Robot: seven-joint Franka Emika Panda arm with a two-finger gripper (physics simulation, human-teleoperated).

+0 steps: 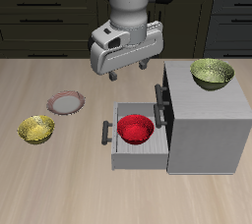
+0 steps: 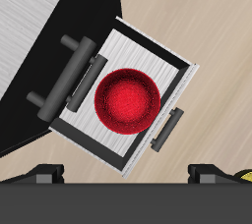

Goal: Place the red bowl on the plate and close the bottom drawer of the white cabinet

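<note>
Only the exterior view shows the plate (image 1: 66, 103); wide-open pincer (image 1: 131, 69) hovers over the red bowl (image 2: 127, 100).

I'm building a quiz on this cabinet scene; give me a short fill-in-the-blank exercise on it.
1. The red bowl lies inside the open ____ drawer.
2. The plate holds ____.
3. The olive-green bowl sits on top of the ____.
4. The gripper holds ____.

Missing words: bottom; nothing; cabinet; nothing

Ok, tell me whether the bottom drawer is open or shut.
Open: the bottom drawer is pulled out of the cabinet, with the red bowl sitting inside.
</note>
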